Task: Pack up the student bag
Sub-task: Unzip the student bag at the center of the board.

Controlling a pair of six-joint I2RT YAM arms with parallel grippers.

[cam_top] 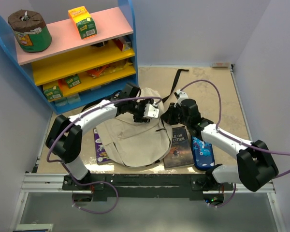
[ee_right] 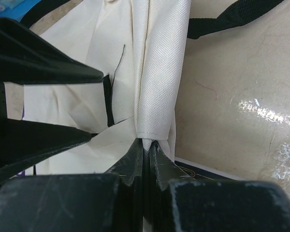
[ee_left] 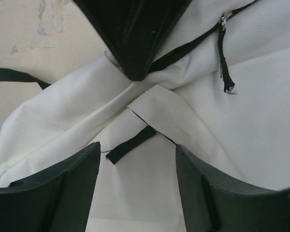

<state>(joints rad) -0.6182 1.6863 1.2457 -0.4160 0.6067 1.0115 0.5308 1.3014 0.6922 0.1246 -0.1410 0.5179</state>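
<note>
The student bag [cam_top: 133, 140] lies flat mid-table, a floppy cream backpack with black straps. My left gripper [cam_top: 147, 112] hovers over its top end. In the left wrist view that gripper [ee_left: 137, 164] is open, its fingers [ee_left: 63, 193] standing either side of cream fabric and a short black tab [ee_left: 130, 144], with my dark right gripper [ee_left: 133, 34] beyond. My right gripper [cam_top: 170, 116] is at the bag's upper right edge. In the right wrist view this gripper [ee_right: 146, 145] is shut on a raised fold of the bag's cloth [ee_right: 159, 72].
A dark book [cam_top: 179, 147] and a blue pencil case [cam_top: 202, 153] lie right of the bag. A purple book [cam_top: 100, 147] pokes out from under its left side. A coloured shelf unit [cam_top: 77, 58] with boxes stands at the back left. A black strap [cam_top: 176, 79] trails toward the back.
</note>
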